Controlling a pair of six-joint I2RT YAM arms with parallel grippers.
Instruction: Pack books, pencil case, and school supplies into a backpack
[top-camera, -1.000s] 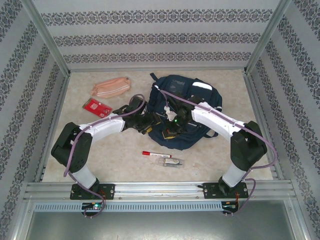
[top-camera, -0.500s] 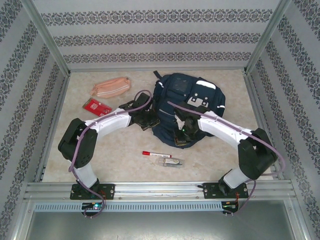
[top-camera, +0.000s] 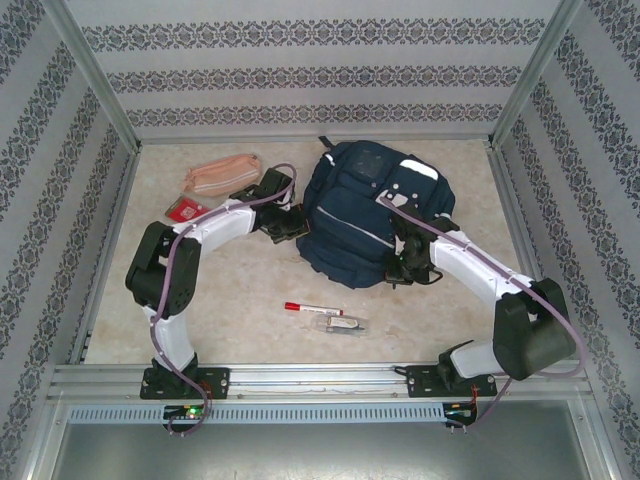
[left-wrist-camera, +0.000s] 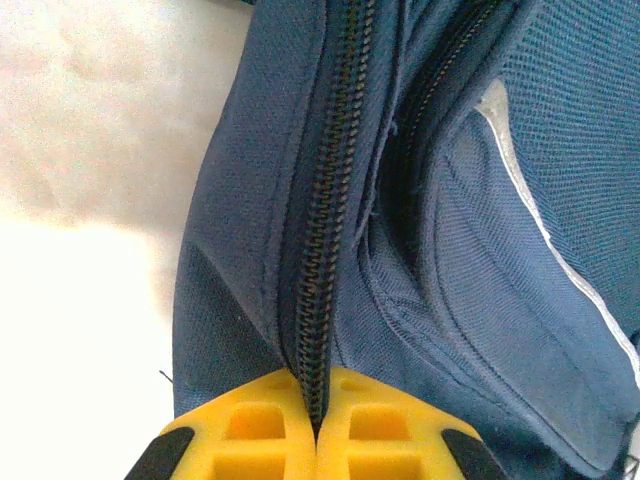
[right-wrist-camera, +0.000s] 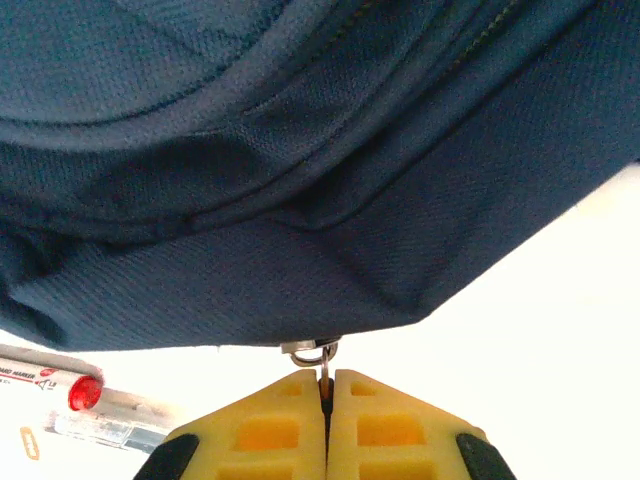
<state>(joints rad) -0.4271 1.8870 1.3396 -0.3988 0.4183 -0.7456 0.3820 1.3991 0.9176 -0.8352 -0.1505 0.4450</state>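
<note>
From above, the navy backpack (top-camera: 372, 215) lies on the far middle of the table (top-camera: 250, 290), slightly to the right. The left gripper (top-camera: 288, 224) sits against the backpack's left edge, and the right gripper (top-camera: 402, 268) sits against its near right edge. The pink pencil case (top-camera: 222, 175) lies at the far left, apart from the backpack. Just near of it is the red packet (top-camera: 184, 209), partly hidden under the left arm. The white marker (top-camera: 312, 309) with its red cap and the clear-wrapped item (top-camera: 345, 324) lie side by side near of the backpack, between the two arms.

In the left wrist view, the left gripper (left-wrist-camera: 315, 428) has its yellow fingers (left-wrist-camera: 250, 430) pressed together, pinching the backpack (left-wrist-camera: 450, 330) along its dark zip (left-wrist-camera: 330, 210). A white stripe (left-wrist-camera: 560, 255) runs down the fabric at the right.

In the right wrist view, the right gripper (right-wrist-camera: 326, 412) is closed tight on a small metal ring (right-wrist-camera: 318, 353) hanging from the backpack's (right-wrist-camera: 300, 180) lower edge. The marker's red cap (right-wrist-camera: 85, 392) and the wrapped item (right-wrist-camera: 105, 428) show at the lower left.
</note>
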